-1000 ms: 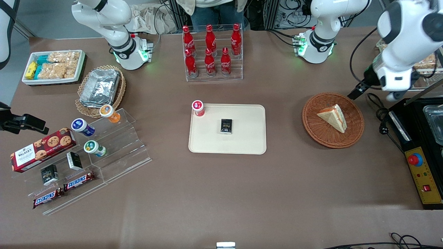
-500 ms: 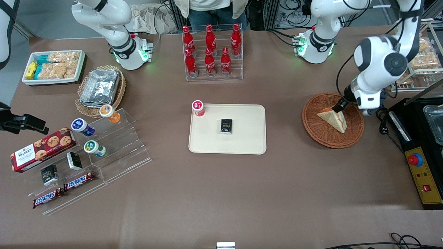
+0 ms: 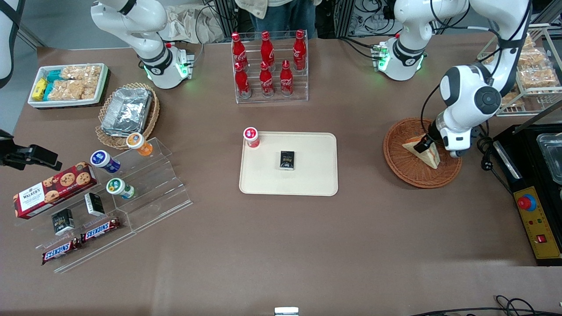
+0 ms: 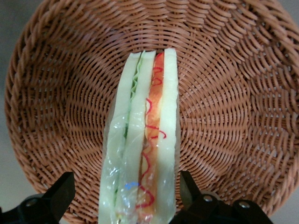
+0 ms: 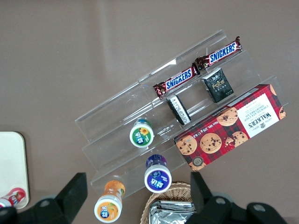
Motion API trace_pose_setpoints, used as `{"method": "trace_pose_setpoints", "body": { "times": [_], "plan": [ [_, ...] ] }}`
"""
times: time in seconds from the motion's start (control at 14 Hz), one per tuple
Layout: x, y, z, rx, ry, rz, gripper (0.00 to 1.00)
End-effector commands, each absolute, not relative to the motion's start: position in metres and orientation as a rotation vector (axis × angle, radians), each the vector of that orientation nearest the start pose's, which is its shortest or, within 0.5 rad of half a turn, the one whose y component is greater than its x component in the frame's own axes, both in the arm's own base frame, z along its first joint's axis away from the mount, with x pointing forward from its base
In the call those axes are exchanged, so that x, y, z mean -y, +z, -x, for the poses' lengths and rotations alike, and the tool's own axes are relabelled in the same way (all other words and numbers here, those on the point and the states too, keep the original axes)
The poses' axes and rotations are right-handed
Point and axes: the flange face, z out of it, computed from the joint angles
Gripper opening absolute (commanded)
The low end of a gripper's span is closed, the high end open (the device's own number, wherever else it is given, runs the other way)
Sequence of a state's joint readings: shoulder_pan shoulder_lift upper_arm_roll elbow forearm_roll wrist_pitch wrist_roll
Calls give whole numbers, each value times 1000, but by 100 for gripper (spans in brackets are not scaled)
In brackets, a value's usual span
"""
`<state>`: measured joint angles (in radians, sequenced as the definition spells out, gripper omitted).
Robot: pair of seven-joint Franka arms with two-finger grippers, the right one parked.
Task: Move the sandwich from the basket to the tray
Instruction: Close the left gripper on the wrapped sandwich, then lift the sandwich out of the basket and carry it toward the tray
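Observation:
The sandwich (image 3: 433,156), a wrapped white-bread wedge with orange and green filling, stands on edge in the reddish-brown wicker basket (image 3: 408,173) toward the working arm's end of the table. My left gripper (image 3: 423,144) is low over the basket, open, with one finger on each side of the wedge. In the left wrist view the sandwich (image 4: 145,140) runs between the two black fingers (image 4: 60,196), with a gap on one side, and the basket (image 4: 233,116) lies all around it. The cream tray (image 3: 316,175) lies mid-table.
On the tray are a small black box (image 3: 287,159) and, at one corner, a red-capped cup (image 3: 251,137). A rack of cola bottles (image 3: 268,66) stands farther from the camera. A black control box (image 3: 533,210) and a wire snack rack (image 3: 535,70) flank the basket.
The left arm has come down low over the basket, so its open fingers now straddle the sandwich. The sandwich has not moved.

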<state>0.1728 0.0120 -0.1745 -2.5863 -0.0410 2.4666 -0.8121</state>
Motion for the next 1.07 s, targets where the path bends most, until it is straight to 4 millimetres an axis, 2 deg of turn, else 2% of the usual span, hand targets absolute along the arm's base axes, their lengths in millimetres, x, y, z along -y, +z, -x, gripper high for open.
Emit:
{"method": "trace_pose_setpoints", "body": {
  "times": [0.0, 0.14, 0.21, 0.29, 0.43, 0.71, 0.93, 1.0],
  "plan": [
    [2, 235, -428, 1284, 190, 2828, 70],
    [2, 235, -430, 1285, 186, 2830, 16],
    [0, 241, -432, 1292, 161, 2834, 0],
    [0, 250, -435, 1294, 141, 2837, 0],
    [7, 282, -440, 1247, 71, 2867, 0],
    [38, 368, -441, 946, 149, 2933, 0],
    [95, 427, -435, 480, 205, 3040, 0],
    [111, 442, -434, 439, 248, 3083, 0]
  ]
}}
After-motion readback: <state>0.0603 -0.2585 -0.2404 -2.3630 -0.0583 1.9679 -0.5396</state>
